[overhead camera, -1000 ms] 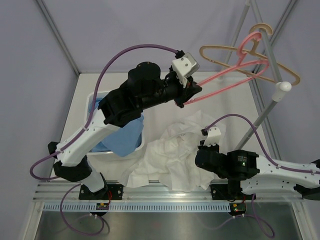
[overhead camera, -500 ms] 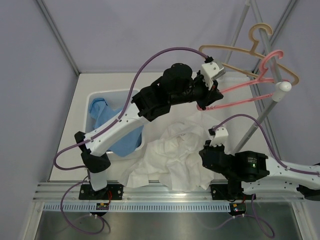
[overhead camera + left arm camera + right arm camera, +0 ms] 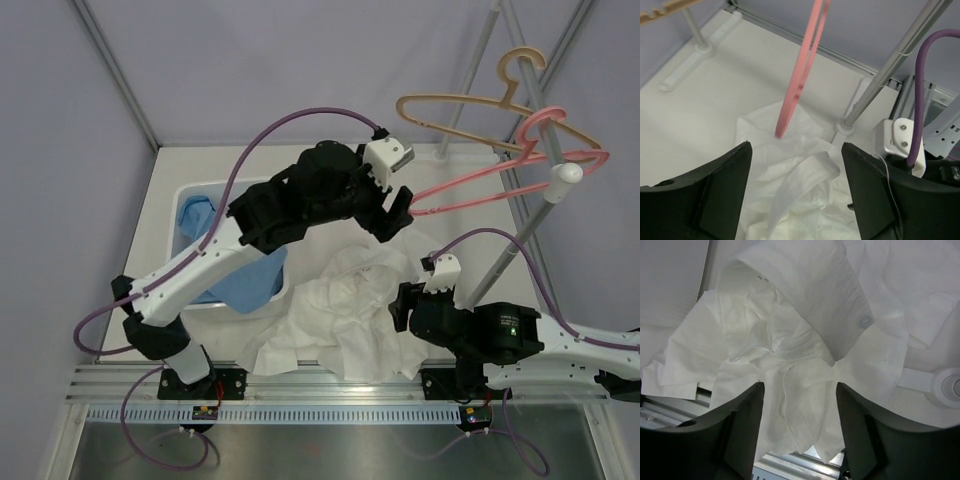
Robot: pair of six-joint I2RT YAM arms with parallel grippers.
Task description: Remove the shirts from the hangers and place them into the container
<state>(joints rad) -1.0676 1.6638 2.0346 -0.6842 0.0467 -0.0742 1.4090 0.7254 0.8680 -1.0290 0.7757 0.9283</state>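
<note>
The white shirt (image 3: 335, 315) lies crumpled on the table, off its hanger. The light blue shirt (image 3: 245, 275) is piled in the white container (image 3: 186, 196) and spills over its near rim. The pink hanger (image 3: 480, 180) hangs bare by its hook from the slanted pole, next to the tan hanger (image 3: 460, 103). My left gripper (image 3: 397, 208) is open just short of the pink hanger's (image 3: 801, 75) low end, holding nothing. My right gripper (image 3: 402, 305) is open right over the white shirt (image 3: 805, 335), and nothing is pinched between its fingers (image 3: 737, 430).
A grey pole with a round white knob (image 3: 567, 172) slants up at the right, its base (image 3: 844, 127) on the table beside the shirt. Grey frame poles (image 3: 900, 50) run behind. The metal rail (image 3: 330, 385) edges the table's near side.
The left gripper opened, let go of the pink hanger and drew back left; the hanger now hangs from the pole. The right gripper opened over the white shirt.
</note>
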